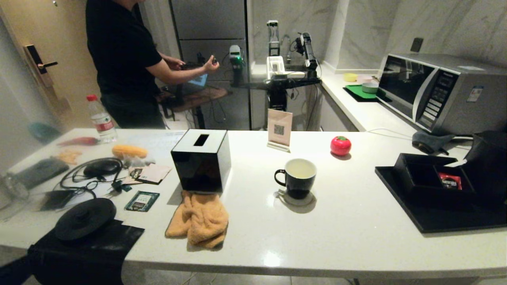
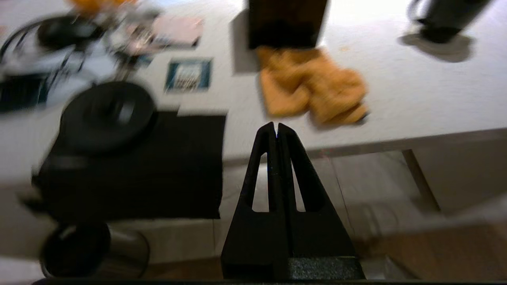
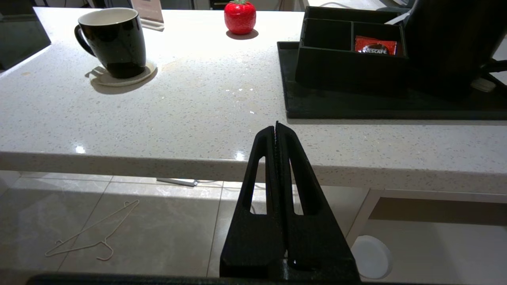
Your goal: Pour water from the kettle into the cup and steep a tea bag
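Your left gripper [image 2: 276, 128] and right gripper [image 3: 276, 127] sit low in their frames, fingers pressed together, holding nothing. Mid-frame in the head view, the cup [image 1: 297, 177] stands on a coaster [image 1: 298, 199]. At far right, the kettle [image 1: 489, 158] rests on the tray [image 1: 435, 221].

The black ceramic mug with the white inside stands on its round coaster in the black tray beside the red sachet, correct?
No. The black ceramic mug stands on its round coaster on the bare white counter, apart from the black tray, as the head view shows. The red sachet lies in the black compartmented box.
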Controlling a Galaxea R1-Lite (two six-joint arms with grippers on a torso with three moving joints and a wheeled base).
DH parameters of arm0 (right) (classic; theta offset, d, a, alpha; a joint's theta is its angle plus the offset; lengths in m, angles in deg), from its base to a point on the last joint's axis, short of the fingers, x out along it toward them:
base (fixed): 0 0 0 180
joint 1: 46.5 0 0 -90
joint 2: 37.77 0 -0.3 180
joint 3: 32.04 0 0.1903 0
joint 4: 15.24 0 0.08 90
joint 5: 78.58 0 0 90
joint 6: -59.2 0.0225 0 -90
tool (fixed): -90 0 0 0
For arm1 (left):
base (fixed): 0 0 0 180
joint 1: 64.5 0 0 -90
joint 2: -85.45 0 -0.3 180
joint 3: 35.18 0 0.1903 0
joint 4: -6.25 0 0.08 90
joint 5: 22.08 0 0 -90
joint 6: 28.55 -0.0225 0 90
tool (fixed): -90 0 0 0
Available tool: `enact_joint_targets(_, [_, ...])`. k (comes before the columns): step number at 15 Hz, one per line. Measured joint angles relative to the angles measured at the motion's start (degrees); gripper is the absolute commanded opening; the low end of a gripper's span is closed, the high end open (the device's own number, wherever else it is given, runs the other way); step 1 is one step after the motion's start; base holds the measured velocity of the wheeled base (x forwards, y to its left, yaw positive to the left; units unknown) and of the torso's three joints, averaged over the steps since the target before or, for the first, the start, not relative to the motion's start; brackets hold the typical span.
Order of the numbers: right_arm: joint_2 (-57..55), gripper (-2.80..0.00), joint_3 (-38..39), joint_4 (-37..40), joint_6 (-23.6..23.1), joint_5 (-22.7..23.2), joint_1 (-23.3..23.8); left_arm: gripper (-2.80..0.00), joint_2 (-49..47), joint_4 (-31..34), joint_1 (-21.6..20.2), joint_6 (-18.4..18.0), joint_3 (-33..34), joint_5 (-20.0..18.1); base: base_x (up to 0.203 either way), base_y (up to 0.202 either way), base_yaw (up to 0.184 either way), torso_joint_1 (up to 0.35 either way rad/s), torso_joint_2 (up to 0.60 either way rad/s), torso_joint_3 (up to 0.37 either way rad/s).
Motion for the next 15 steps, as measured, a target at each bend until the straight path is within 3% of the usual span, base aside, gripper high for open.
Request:
enact_joint_targets(5, [0.00, -2.80, 0.00, 0.00, 0.01, 0.02, 0.00, -2.80, 17.77, -12.16, -4.68, 1.00, 20.16, 1.02, 0.000, 0.000, 0.000, 0.000, 0.00, 0.000])
enact_joint_targets(9, [0.00, -2.80, 0.00, -0.02, 0.04, 0.05, 0.00, -2.80, 26.71, -10.39, -4.94, 1.30, 22.71, 2.40, 0.000, 0.000, 0.000, 0.000, 0.00, 0.000])
enact_joint_targets(15, [0.00, -2.80, 0.00, -0.02, 0.07, 0.02, 0.00, -2.80, 29.75, -10.31, -4.94, 1.22, 22.87, 2.36, 0.000, 0.000, 0.000, 0.000, 0.00, 0.000])
